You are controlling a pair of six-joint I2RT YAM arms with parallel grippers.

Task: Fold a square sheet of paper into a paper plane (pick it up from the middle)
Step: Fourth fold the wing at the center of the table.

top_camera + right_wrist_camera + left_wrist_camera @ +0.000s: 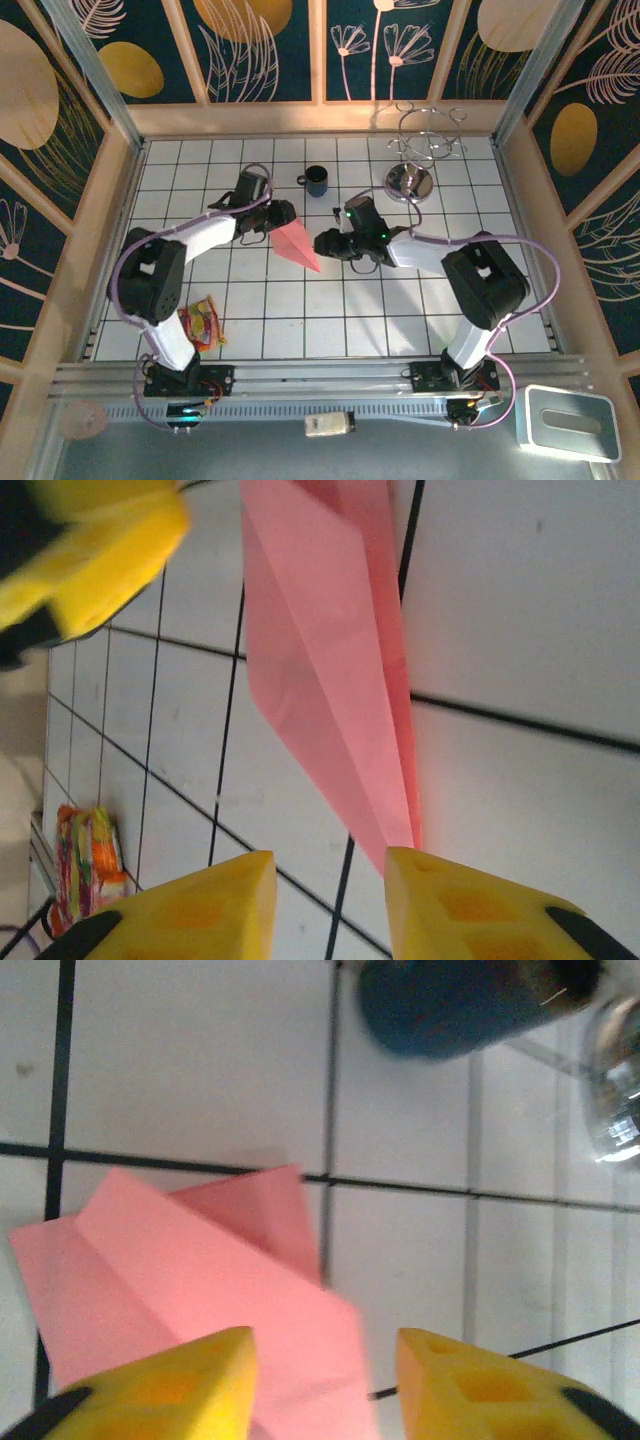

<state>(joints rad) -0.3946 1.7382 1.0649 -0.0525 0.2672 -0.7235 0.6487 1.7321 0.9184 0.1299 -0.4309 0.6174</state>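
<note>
The paper plane (295, 244) lies flat on the white tiled table as a narrow pink-red dart, its point toward the near right. My left gripper (281, 214) hangs at its wide back end. In the left wrist view the gripper (325, 1385) is open, and the pink paper (200, 1280) runs under the left finger and partway into the gap. My right gripper (324, 243) sits at the pointed end. It is open (330, 905), with the dart's tip (398, 830) just ahead of its right finger (480, 910). Neither gripper holds the paper.
A dark mug (316, 180) stands behind the plane, blurred in the left wrist view (460, 1000). A metal wire stand (411, 181) is at the back right. A colourful snack packet (203, 322) lies near the left arm's base.
</note>
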